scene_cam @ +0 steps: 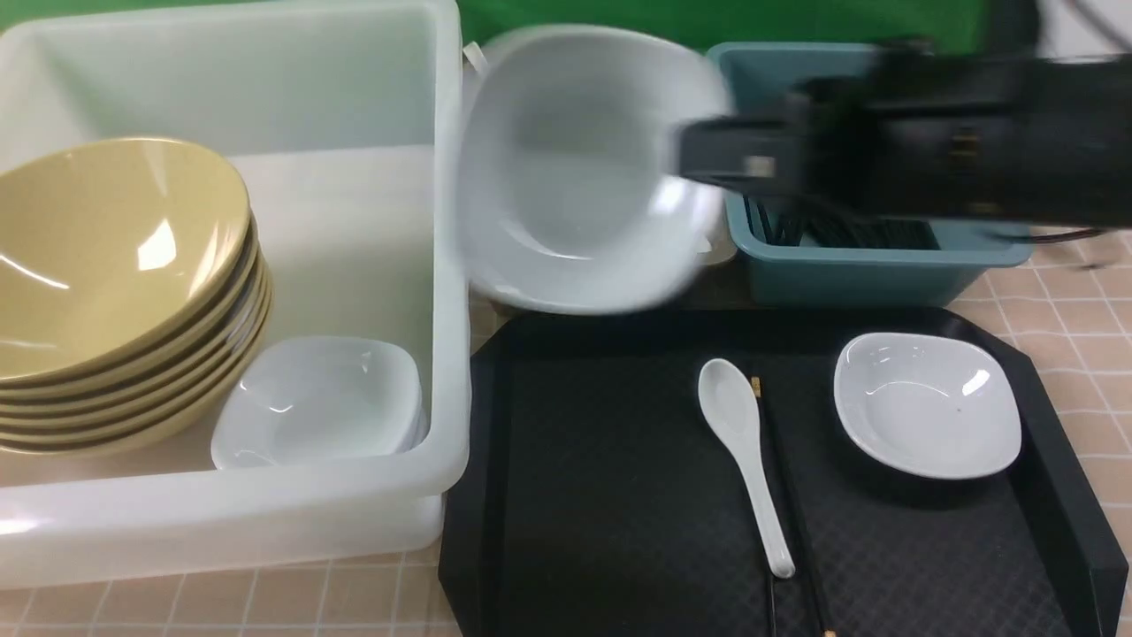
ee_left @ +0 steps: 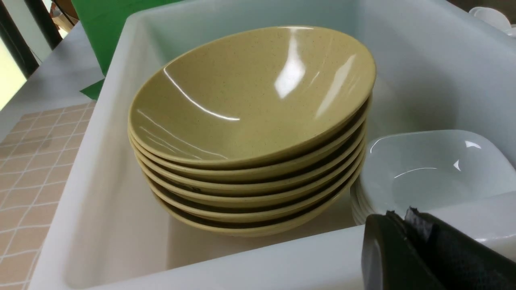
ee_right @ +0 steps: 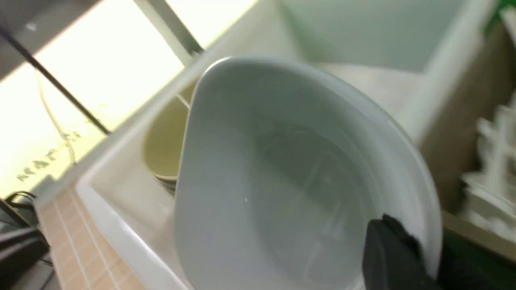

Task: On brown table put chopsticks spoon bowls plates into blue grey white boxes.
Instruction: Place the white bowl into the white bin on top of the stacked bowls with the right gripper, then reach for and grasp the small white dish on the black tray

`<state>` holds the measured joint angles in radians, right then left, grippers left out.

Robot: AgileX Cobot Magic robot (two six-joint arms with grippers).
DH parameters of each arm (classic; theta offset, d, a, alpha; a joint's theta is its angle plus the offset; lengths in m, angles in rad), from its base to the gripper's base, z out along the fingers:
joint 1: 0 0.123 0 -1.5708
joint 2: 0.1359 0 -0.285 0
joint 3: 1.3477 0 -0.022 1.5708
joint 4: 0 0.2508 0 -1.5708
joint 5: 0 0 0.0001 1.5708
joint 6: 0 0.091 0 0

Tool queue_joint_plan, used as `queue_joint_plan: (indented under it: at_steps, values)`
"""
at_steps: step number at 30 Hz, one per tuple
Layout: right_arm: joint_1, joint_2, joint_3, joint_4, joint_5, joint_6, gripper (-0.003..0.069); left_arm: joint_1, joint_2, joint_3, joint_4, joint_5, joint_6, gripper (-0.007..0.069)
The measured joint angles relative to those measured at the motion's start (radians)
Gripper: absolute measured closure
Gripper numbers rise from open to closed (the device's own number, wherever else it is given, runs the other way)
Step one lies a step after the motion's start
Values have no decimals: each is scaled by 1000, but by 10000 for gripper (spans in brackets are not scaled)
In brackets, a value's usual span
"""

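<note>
- A large white box (scene_cam: 354, 80) is placed on the left part of the bench (scene_cam: 1061, 327). A stack of mustard bowls (scene_cam: 115, 292) is seen inside it.
- A small pile of white plates (scene_cam: 318, 402) is also inside the white box, just beside the stack, at the near right corner.
- A lifted plate (scene_cam: 575, 177) is grasped at its rim by the right claw (scene_cam: 707, 157). It is held tilted in the air, between the white box and the teal-blue box (scene_cam: 875, 274).
- Dark sticks (scene_cam: 849, 232) are seen inside the teal-blue box, partly hidden by the arm.
- On the black tray (scene_cam: 619, 531) a white spoon (scene_cam: 738, 442) is laid, with black chopsticks (scene_cam: 787, 495) just beside it. A single plate (scene_cam: 927, 405) is found near the far right corner of the tray.
- The left claw (ee_left: 399, 215) is clenched with nothing in it, just beside the near rim of the white box.
</note>
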<state>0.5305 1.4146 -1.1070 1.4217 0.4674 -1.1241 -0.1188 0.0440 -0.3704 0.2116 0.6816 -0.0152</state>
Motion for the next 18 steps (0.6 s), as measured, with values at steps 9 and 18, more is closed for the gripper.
queue_joint_plan:
  at_steps: [9, 18]
  values:
    - [283, 369, -181, 220, -305, -376, 544, 0, 0, 0, 0, -6, -1, 620]
    - [296, 372, -182, 193, -339, -409, 310, 0, -1, 0, 3, -6, -1, 620]
